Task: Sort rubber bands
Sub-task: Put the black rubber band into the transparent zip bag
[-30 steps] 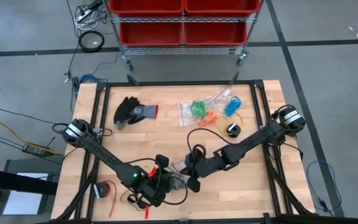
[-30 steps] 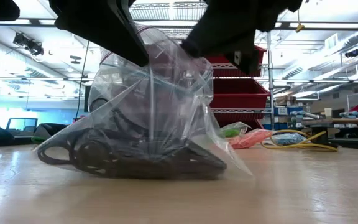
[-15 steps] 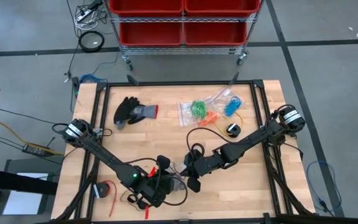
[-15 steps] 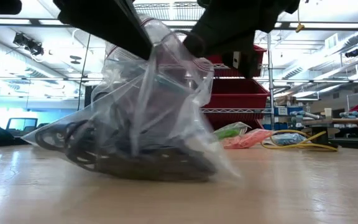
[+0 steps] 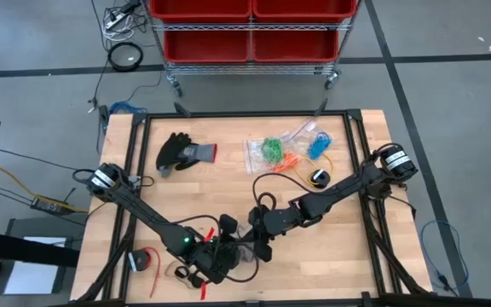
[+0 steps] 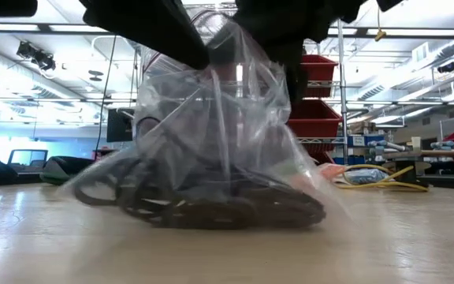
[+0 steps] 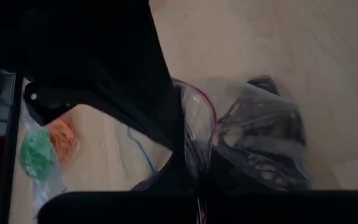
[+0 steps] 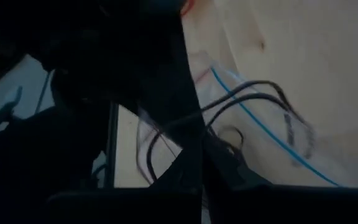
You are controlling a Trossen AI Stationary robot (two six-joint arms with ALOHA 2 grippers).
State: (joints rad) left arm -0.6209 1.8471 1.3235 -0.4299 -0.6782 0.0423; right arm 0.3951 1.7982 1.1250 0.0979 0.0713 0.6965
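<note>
High view: both dark arms meet near the front middle of the light wooden table (image 5: 186, 196). The left gripper (image 5: 226, 250) and the right gripper (image 5: 257, 235) are each clamped on the rim of a clear plastic zip bag of black rubber bands (image 5: 239, 252). At the far side lie other clear bags, holding green rubber bands (image 5: 272, 150), orange rubber bands (image 5: 290, 160) and blue rubber bands (image 5: 318, 145); a black glove (image 5: 180, 153) lies well apart from them.

Low view: the clear bag (image 6: 219, 142) hangs pinched at its top from above, its bottom resting on the tabletop, with a tangle of black loops (image 6: 211, 207) inside. Red bins (image 6: 314, 95) stand on a rack behind.

Left wrist view: closed fingers pinch the bag's red-lined rim (image 7: 213, 115), dark bands (image 7: 263, 140) inside.

Right wrist view: closed fingers grip the bag's blue-lined edge (image 8: 253, 121).
</note>
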